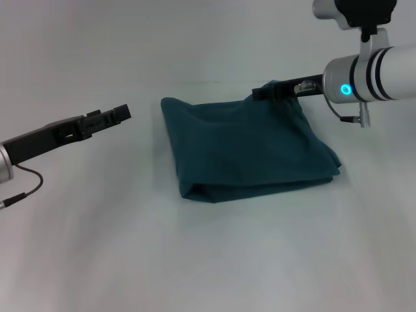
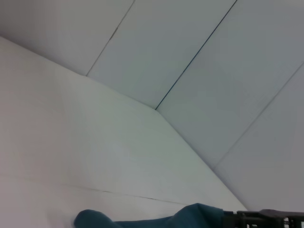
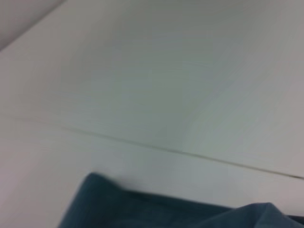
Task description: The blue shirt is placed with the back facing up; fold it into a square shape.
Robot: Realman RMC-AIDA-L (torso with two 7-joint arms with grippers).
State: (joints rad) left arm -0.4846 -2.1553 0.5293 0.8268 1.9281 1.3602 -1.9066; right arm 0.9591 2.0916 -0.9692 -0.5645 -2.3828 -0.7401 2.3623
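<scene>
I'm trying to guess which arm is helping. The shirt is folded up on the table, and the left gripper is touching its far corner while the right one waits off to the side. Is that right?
Not quite: you swapped the arms. In the head view the right gripper is at the far corner of the folded blue shirt, and the left gripper waits off to the side, clear of it.

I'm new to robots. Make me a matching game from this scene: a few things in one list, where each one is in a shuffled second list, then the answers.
Things:
1. blue shirt
2. left gripper
3. right gripper
4. table

Places or states:
A. at the shirt's far right corner
B. white surface under everything
C. folded into a rough square, lying mid-table
D. off the shirt's left side, apart from the cloth

Pairs: 1-C, 2-D, 3-A, 4-B
</scene>
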